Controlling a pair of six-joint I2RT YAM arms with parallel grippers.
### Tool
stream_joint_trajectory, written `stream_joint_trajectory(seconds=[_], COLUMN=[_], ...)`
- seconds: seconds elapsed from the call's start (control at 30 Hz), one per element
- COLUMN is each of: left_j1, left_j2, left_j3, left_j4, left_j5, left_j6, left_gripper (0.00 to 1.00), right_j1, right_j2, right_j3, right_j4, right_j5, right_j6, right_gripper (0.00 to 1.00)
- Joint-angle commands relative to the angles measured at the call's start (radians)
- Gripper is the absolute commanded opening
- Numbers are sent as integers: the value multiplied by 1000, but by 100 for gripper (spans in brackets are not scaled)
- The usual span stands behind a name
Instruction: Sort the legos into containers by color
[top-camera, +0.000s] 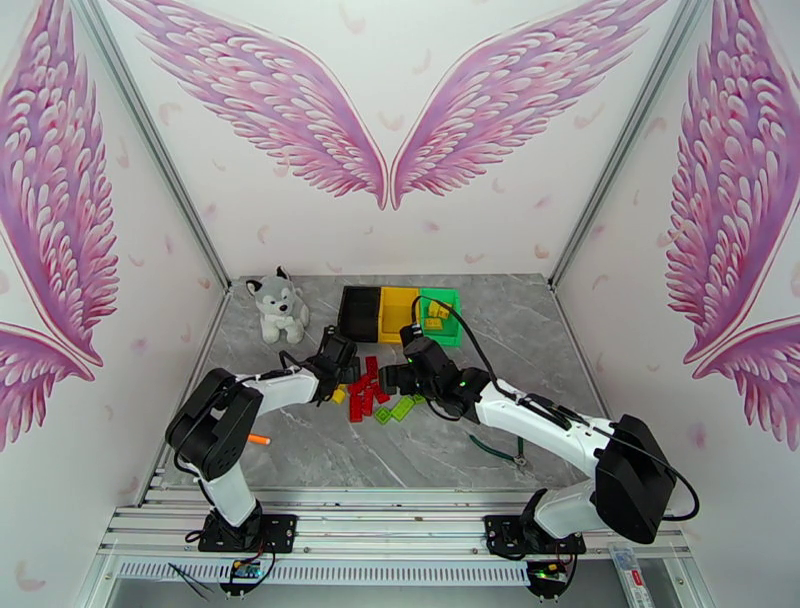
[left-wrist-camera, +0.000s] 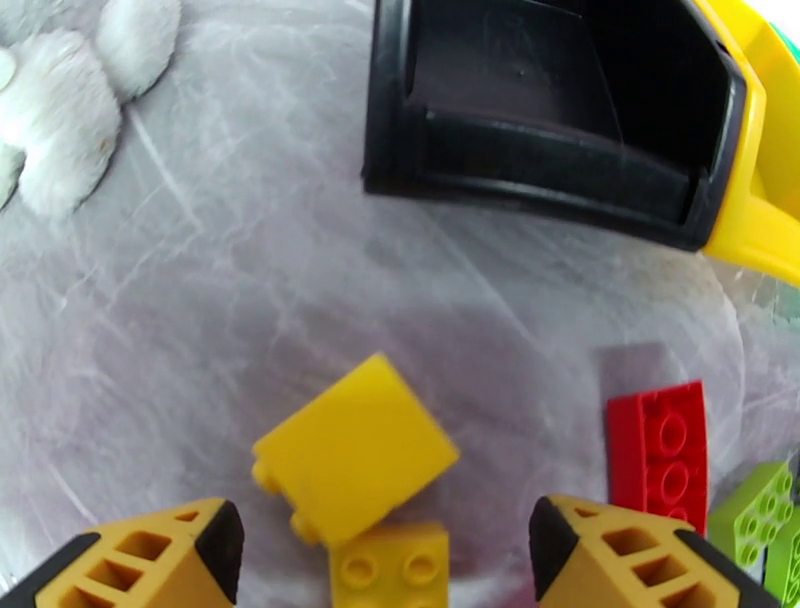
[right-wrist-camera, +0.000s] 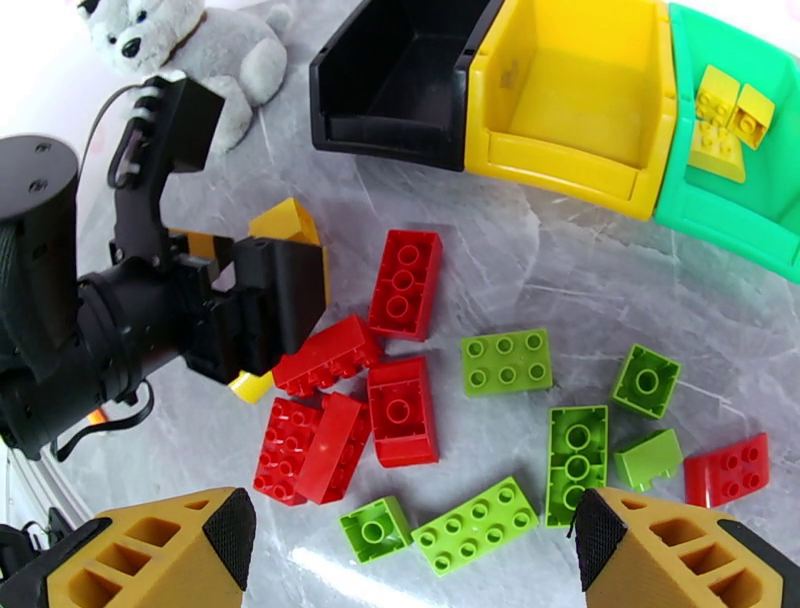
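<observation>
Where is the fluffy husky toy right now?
The plush husky sits upright at the far left of the table in the top view, just left of the black bin, with a small gap between them.

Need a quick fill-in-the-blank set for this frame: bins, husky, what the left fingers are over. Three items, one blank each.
1. The rightmost bin, holding yellow bricks, is ____.
2. The leftmost bin, next to the husky, is ____.
3. The tilted brick between the left fingers is ____.
Missing: green, black, yellow.
</observation>
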Motion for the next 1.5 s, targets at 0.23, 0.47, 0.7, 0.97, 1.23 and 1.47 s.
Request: stream_joint_trajectory(seconds=[0.23, 0.47, 0.7, 0.97, 1.23, 1.47], left_j1=[23, 20, 5, -21, -45, -62], left_j2=[96, 134, 135, 92, -27, -109], left_j3=[121, 168, 177, 168, 140, 114], left_j4=[-11, -32, -72, -99, -104, -11], left_j5=[69, 60, -2, -67, -27, 222], left_j6=[20, 17, 40, 63, 70, 56], left_gripper=[73, 65, 58, 37, 30, 29], right_j1=[7, 7, 6, 6, -2, -71], right_j2=[-26, -23, -23, -26, -25, -62], right_j3=[20, 22, 21, 20, 14, -48], right_j4=[-13, -14, -15, -17, -10, 72], right_j5=[23, 26, 29, 45, 57, -51], right_j6=[-13, -12, -8, -8, -6, 20], right_gripper=[90, 90, 90, 90, 91, 91])
